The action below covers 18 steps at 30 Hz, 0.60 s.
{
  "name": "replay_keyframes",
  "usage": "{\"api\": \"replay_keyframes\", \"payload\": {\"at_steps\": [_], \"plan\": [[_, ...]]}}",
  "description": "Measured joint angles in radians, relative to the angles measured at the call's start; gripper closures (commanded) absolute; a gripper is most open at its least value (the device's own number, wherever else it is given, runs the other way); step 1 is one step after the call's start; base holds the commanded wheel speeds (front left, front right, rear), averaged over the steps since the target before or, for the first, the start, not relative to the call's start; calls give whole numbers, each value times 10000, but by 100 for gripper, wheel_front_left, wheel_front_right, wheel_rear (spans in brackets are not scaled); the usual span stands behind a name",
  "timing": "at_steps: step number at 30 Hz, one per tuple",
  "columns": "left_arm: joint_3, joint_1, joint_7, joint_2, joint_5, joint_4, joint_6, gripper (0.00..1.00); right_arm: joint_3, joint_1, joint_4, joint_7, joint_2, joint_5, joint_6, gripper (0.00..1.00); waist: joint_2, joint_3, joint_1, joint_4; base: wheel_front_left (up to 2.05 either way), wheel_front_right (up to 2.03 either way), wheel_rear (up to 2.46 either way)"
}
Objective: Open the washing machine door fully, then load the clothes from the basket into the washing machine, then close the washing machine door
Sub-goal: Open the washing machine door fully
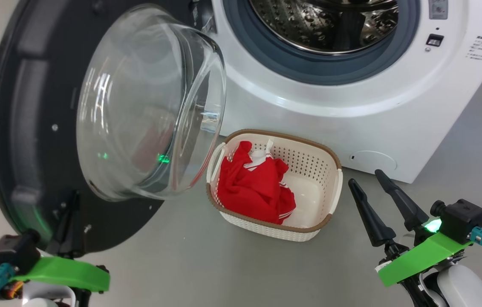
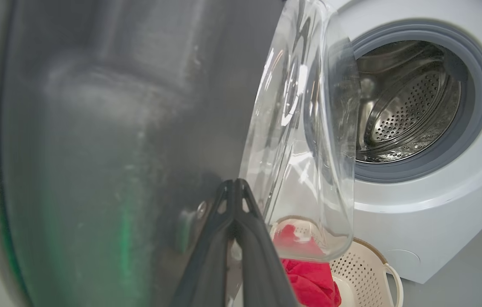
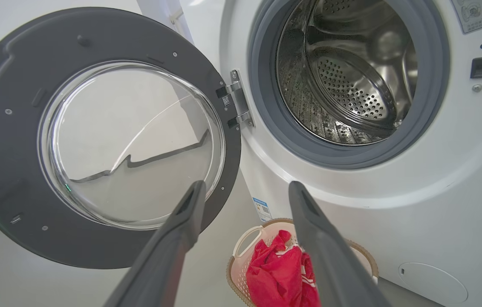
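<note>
Our left gripper (image 2: pixel 234 184), fingers together, touches the big round black washing machine door (image 1: pixel 23 128) at eight o'clock; let us push slowly; right gripper (image 1: pixel 365 178) fingers stand apart.

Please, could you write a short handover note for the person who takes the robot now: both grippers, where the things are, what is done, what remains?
Left gripper: shut, empty, tips at the inner face of the washing machine door.
Right gripper: open, empty, in the air right of the basket.
Clothes: a red heap in the basket, before the washing machine; drum empty.
Done: door stands wide open.
Left: load the clothes, close the door.
</note>
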<state>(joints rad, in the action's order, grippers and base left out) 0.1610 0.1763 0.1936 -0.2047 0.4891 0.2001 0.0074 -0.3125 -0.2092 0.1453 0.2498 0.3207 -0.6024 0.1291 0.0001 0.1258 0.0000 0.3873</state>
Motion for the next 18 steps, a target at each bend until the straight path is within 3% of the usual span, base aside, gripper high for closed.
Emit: {"api": "replay_keyframes", "payload": {"at_steps": [18], "plan": [[-341, 1544, -529, -867, 320, 2105, -313, 100, 6, -416, -4, 0, -17, 2, 0, 0, 0, 586, 0, 424, 0, 0, 0]]}}
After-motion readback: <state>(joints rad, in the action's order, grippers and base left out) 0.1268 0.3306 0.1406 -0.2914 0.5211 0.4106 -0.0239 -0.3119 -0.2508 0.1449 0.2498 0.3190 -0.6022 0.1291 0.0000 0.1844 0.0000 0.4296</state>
